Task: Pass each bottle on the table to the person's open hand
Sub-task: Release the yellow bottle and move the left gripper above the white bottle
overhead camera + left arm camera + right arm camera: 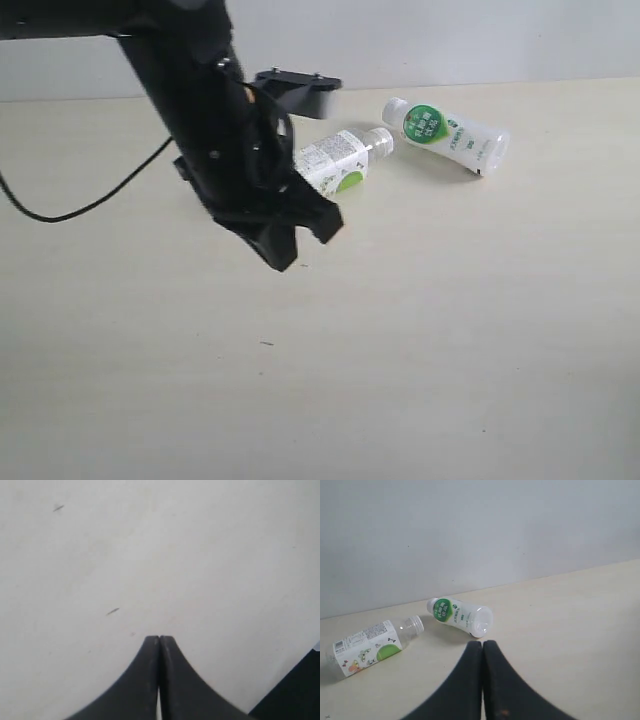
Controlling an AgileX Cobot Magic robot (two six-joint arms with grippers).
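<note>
Two bottles lie on their sides on the cream table (450,350). The clear-capped bottle with the white printed label (338,162) (367,646) is partly hidden behind my left arm in the exterior view. To its right rests the white bottle with the green round mark (446,134) (461,615). My left gripper (283,258) (159,638) hangs shut and empty over bare table, just in front of the labelled bottle. My right gripper (483,643) is shut and empty, pointing towards the white bottle from a short way off. The red-labelled bottle, the yellow bottle and the person's hand are out of view.
A black cable (90,205) trails over the table at the left. A black arm part (298,84) juts out above the labelled bottle. A pale grey wall (480,530) rises behind the table's far edge. A small dark speck (266,343) marks the tabletop.
</note>
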